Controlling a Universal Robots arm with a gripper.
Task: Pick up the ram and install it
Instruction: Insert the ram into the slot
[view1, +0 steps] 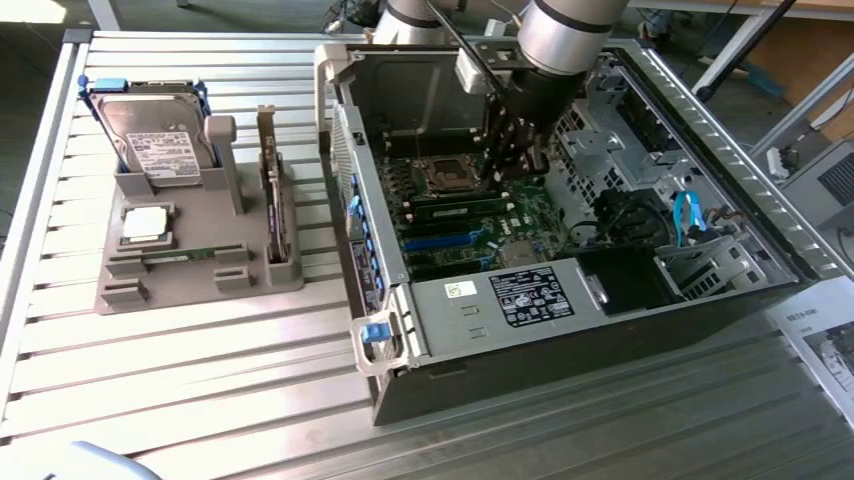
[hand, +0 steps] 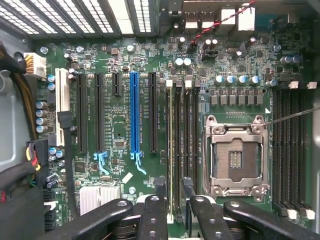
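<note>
- Black gripper (hand: 173, 189): I see it spread. One finger stands on each side of the near end of the ram (hand: 172, 150), with a little daylight on both sides. I cannot tell whether either pad touches it.
- The ram is a thin green stick that I see edge-on. It stands in the memory slot nearest the long expansion slots, with three dark empty memory slots (hand: 191, 150) just beside it. I cannot tell whether its latches are closed.
- Just past those slots is the silver processor socket (hand: 236, 155), open and bare, and another bank of dark memory slots (hand: 290, 145) lies on its far side.
- On the ram's other side is a blue expansion slot (hand: 134, 115) between black ones, and a white slot (hand: 63, 105) lies further out.
- In the exterior view, the arm (view1: 561, 35) reaches down into the open computer case (view1: 601, 350), which lies on its side on the slatted metal counter (view1: 200, 390).
- Well apart, at the exterior view's left, a grey holder (view1: 200, 278) carries four things. A silver hard drive (view1: 158, 140) stands upright, a processor chip (view1: 144, 225) lies flat, a dark card (view1: 274, 200) stands on edge, and a green memory stick sits near the chip.
</note>
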